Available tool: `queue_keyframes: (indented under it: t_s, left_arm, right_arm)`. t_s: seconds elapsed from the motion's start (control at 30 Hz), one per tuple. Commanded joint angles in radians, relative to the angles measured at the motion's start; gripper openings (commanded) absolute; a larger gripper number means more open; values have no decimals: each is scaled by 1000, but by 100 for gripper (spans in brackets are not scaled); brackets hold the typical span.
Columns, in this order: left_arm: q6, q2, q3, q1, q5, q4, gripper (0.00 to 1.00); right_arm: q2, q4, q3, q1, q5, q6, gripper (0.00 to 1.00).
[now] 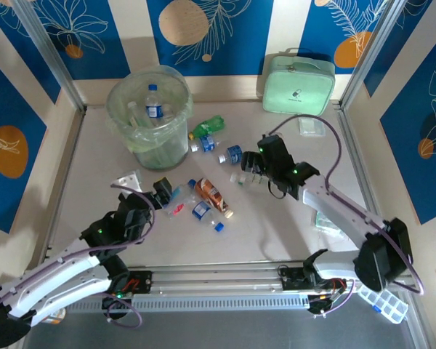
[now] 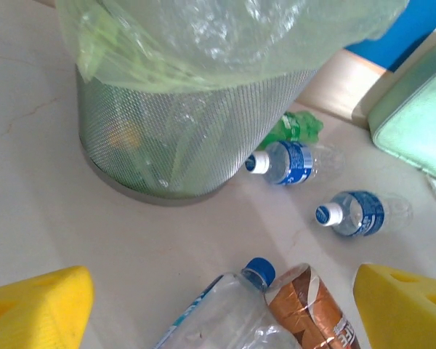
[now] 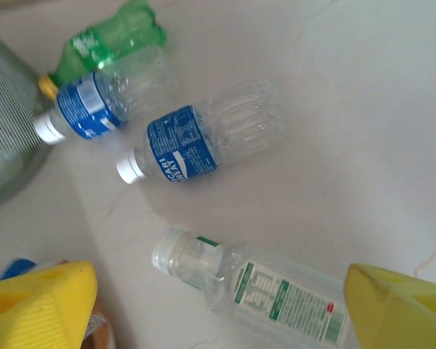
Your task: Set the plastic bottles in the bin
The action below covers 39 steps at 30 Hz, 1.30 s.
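The blue-capped clear bottle (image 2: 225,314) and brown-labelled bottle (image 2: 307,307) run off the left wrist view's lower edge.

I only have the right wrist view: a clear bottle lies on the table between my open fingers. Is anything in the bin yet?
Observer: Yes. From above, the bin holds a blue-labelled bottle, standing roughly upright.
Operator: What is the left gripper doing?
Observer: The left gripper is open, with a blue-capped clear bottle and a brown-labelled bottle lying between its fingers.
Operator: Is there anything near the bin that isn't a bottle?
Observer: A mint green case stands farther back, to the right of the bin.
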Motion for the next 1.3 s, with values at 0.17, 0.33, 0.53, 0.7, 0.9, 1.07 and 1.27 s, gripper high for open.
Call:
queue_keyframes:
  t_s: [0.17, 0.33, 0.53, 0.7, 0.9, 1.07, 1.27]
  left_arm:
    - [-10, -155, -60, -5, -37, -15, 91]
    - [17, -196, -84, -4, -4, 22, 91]
    - [30, -155, -73, -4, 30, 40, 91]
    - [32, -168, -71, -4, 24, 30, 90]
    - [36, -194, -77, -4, 11, 29, 90]
    - [38, -194, -71, -5, 4, 20, 90]
    - [37, -191, -73, -4, -1, 22, 90]
  right_arm:
    - [209, -102, 130, -112, -253, -391, 94]
    - [268, -98, 122, -231, -496, -356, 98]
    - [317, -123, 118, -249, -588, -325, 99]
    - [356, -157, 119, -216, -541, -322, 99]
    - [362, -163, 92, -170, -489, -315, 100]
    - [358, -163, 67, -125, -433, -315, 96]
    - [378, -198, 63, -65, -283, -321, 88]
